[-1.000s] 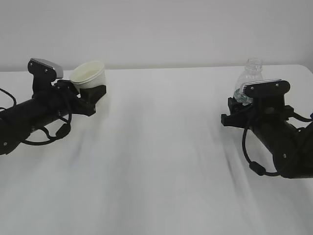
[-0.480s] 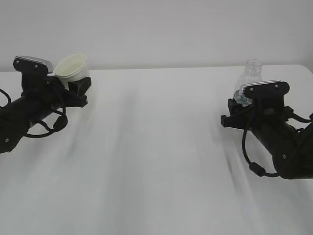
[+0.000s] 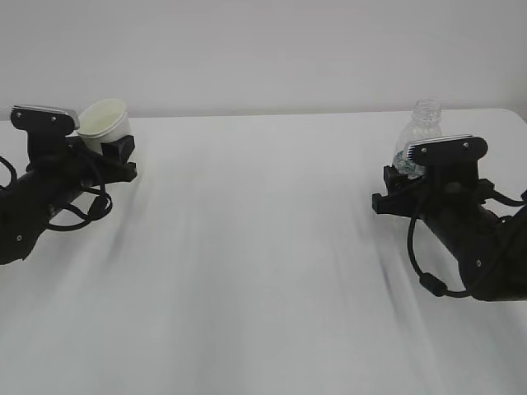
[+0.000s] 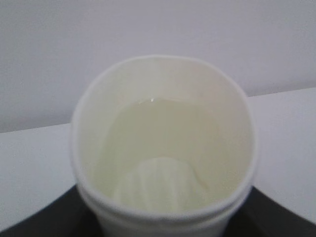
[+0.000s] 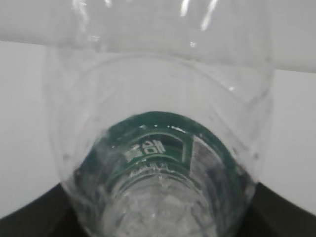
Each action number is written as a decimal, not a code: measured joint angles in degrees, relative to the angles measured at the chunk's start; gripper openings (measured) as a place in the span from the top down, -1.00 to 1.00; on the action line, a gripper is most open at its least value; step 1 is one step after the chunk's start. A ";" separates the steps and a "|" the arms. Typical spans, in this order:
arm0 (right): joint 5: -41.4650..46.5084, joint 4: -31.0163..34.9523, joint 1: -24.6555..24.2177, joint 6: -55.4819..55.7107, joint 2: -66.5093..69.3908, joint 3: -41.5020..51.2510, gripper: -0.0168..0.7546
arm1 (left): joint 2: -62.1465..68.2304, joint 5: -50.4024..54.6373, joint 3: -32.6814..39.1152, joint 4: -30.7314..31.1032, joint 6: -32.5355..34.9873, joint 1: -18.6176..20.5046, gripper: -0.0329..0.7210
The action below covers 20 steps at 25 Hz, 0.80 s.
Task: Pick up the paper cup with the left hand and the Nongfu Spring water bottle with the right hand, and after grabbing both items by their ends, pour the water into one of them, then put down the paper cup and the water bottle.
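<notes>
At the far left of the white desk (image 3: 263, 247), the left hand (image 3: 49, 185) is hovering low and stretched out above the surface, its silver-grey plate on top and black cables looping beside it. Its pincer (image 3: 114, 152) is clamped around the lower part of the paper cup (image 3: 104, 123), which is sitting between the fingers and tipping slightly, so its cream-coloured inside is facing partly toward the camera. In the left wrist view the paper cup (image 4: 163, 148) is filling most of the picture just in front of the pincer, mouth open, with clear water (image 4: 158, 148) pooling inside it (a pale, curved waterline is showing against the cup wall). Whether the cup's base is touching the desk cannot be told.

Well apart from it, at the far right of the desk, the right hand (image 3: 461, 230) is resting low, with a black cable looping beneath it. Its pincer (image 3: 394, 188) is clamped on the lower part of the Nongfu Spring water bottle (image 3: 420, 132), which is standing upright between the fingers, its uncapped neck rising above the silver-grey plate. In the right wrist view the Nongfu Spring water bottle (image 5: 158, 148) is sitting directly ahead of the pincer, its clear ribbed plastic and dark green label band very close to the lens.
</notes>
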 joint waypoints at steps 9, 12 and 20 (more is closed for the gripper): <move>0.00 0.00 0.00 0.00 0.00 0.00 -0.29 | 0.00 0.00 0.00 -1.88 1.17 0.00 -0.16; 0.00 0.00 0.00 0.00 0.00 0.00 -0.29 | 0.00 0.00 0.00 -2.32 1.30 0.00 -0.16; 0.00 0.00 0.00 0.00 0.00 0.00 -0.29 | 0.09 -0.10 0.00 -3.62 2.83 0.00 -0.16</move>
